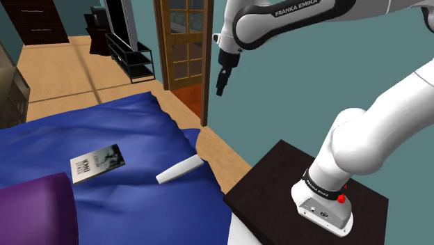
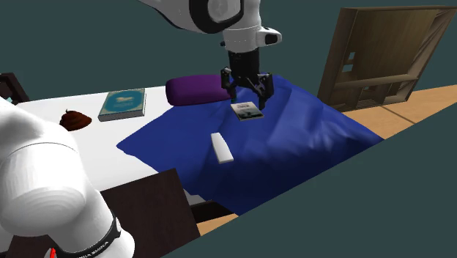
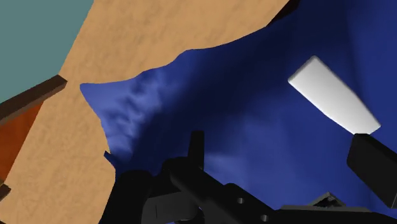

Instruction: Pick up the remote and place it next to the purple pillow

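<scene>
Shoulder view, one tool: empty, opened wide, presumably to admit the white remote lying flat on the bed below it, purple pillow nearer the camera.

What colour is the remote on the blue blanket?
The remote is plain white; the shoulder view shows it best.

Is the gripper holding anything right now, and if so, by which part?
Nothing is held. The gripper hangs open in the air, and the white remote lies free on the blue blanket.
</scene>
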Controlling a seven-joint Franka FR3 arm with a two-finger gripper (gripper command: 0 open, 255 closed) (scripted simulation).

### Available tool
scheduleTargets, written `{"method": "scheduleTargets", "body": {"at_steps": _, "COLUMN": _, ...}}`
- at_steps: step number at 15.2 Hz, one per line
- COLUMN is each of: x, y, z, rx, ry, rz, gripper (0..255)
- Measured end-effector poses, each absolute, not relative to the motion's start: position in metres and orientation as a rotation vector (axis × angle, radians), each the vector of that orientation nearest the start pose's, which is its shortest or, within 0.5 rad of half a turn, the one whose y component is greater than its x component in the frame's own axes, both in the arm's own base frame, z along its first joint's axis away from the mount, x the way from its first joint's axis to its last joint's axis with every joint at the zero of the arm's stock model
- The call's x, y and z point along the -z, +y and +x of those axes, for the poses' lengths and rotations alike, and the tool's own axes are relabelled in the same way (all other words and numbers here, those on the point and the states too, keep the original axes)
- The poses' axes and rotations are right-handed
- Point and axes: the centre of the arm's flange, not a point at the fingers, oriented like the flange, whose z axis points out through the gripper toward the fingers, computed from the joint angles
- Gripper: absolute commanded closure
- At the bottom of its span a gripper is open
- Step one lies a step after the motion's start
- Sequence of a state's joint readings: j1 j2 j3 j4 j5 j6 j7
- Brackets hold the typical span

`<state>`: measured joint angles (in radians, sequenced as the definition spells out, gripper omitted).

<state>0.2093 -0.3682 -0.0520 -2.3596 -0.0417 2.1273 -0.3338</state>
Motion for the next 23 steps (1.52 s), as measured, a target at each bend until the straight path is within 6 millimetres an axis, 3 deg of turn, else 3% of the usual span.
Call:
{"method": "scheduleTargets", "body": {"at_steps": 11, "x": -0.376, "y": 0.156, "z": 0.486, "rx": 0.131, "ry": -1.326, "rz": -2.87, "gripper": 0}}
{"method": "scheduleTargets", "body": {"at_steps": 23, "x": -0.255, "y": 0.26, "z": 0.483, "rx": 0.038, "ry": -1.846, "rz": -2.561, "gripper": 0}}
